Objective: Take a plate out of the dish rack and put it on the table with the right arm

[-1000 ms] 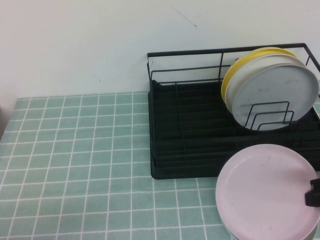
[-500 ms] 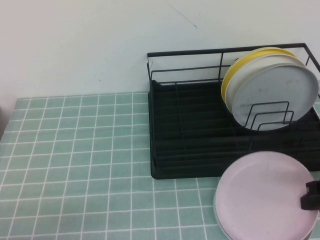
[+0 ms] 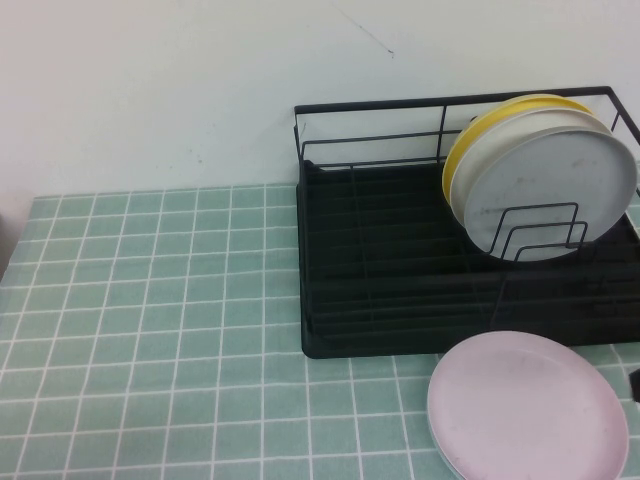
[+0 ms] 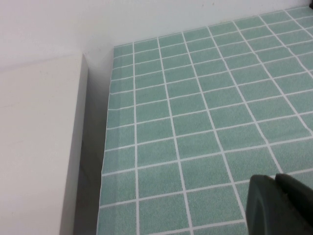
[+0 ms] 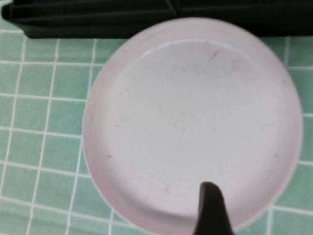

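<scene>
The pale pink plate (image 3: 528, 408) lies flat on another plate on the green tiled table (image 3: 150, 300), just in front of the black wire dish rack (image 3: 400, 270), at the near right. It fills the right wrist view (image 5: 190, 122). My right gripper (image 3: 636, 385) shows only as a black sliver at the right edge, beside the plate's right rim. In the right wrist view its black tip (image 5: 210, 208) overlaps the plate's near rim; I cannot see whether it grips. My left gripper (image 4: 274, 183) is shut and empty over bare tiles at the table's left edge.
A white-grey plate (image 3: 550, 185) and a yellow plate (image 3: 460, 150) stand upright in the rack's right end. A white wall runs behind. A white block (image 4: 39, 147) borders the table's left edge.
The pink plate has come down and forward from above the rack's front edge onto another plate on the tiles. My right gripper has moved right, almost out of the high view.
</scene>
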